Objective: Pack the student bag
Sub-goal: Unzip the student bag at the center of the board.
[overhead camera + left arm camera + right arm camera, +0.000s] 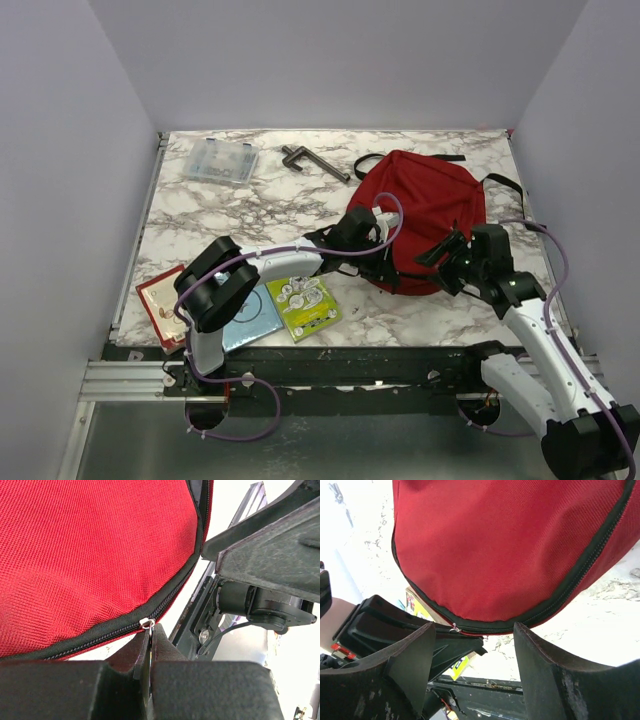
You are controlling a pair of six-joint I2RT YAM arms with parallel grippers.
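Seemingly marble table, lilac walls, bag

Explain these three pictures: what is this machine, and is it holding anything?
It is two white robot arms bolted to a marble-patterned table. One picture looks down from above; the other two come from cameras on each wrist, so they show the large red fabric backpack close up. The left gripper is shut on the silver zipper pull; the right gripper is open, empty. Also lying there: a clear plastic box, a dark metal tool, a green booklet, a blue book and a red book.
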